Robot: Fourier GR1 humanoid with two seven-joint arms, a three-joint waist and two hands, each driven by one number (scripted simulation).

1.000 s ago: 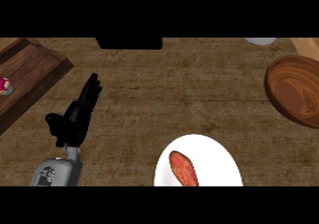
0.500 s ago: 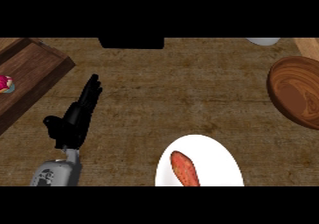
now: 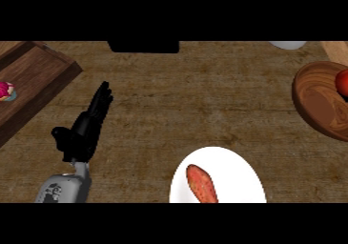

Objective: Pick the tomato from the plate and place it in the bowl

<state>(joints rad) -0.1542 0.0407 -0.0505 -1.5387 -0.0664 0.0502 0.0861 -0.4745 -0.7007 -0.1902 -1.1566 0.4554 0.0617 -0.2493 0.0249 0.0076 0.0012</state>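
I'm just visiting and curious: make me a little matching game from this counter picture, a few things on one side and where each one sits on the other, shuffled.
Things:
1. left hand
2. white plate
3. wooden bowl
4. pink item

Places:
a. on the wooden board at the far left
b. at the right edge, something red inside
c. at the lower middle, holding a reddish elongated food
d. open above the bare counter, left of centre

Pairs: 1-d, 2-c, 3-b, 4-a

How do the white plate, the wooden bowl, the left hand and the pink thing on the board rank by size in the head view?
1. Wooden bowl and white plate: look alike, both cut off by the edges.
2. Left hand.
3. Pink thing, smallest.
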